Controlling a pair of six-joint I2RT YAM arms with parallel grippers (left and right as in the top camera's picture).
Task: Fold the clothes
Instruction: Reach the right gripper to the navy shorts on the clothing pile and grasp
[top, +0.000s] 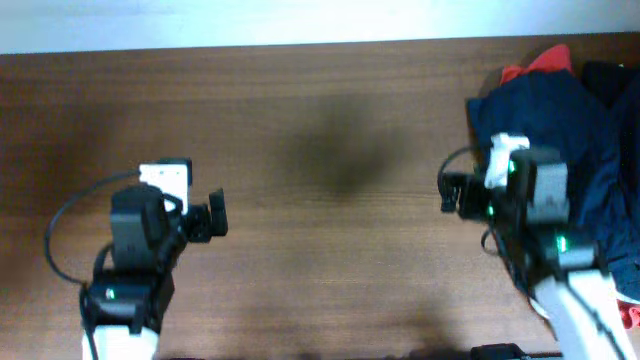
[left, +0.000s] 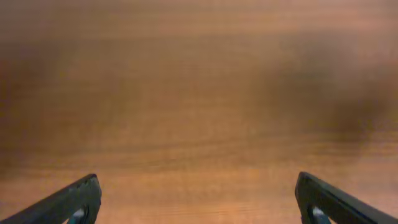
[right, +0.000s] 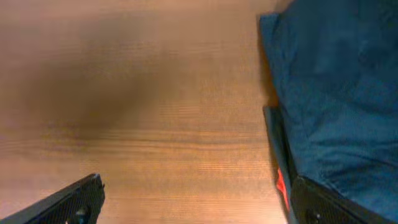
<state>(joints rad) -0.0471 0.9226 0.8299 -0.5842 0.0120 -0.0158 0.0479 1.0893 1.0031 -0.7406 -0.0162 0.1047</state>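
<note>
Navy-blue shorts (top: 545, 115) lie heaped at the far right corner of the wooden table (top: 320, 110). A red garment (top: 535, 62) peeks out on the far side and a black garment (top: 610, 78) lies by the right edge. The right gripper (top: 450, 190) hovers at the heap's left border, fingers spread apart and holding nothing. The left gripper (top: 215, 215), toward the front left, is likewise spread apart over bare wood.

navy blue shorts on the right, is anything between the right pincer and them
Nothing visible does. The open right pincer hovers right at the edge of the navy-blue soft fabric shorts, one finger high above the cloth's border. Its other side faces only the bare brown wooden table.
</note>
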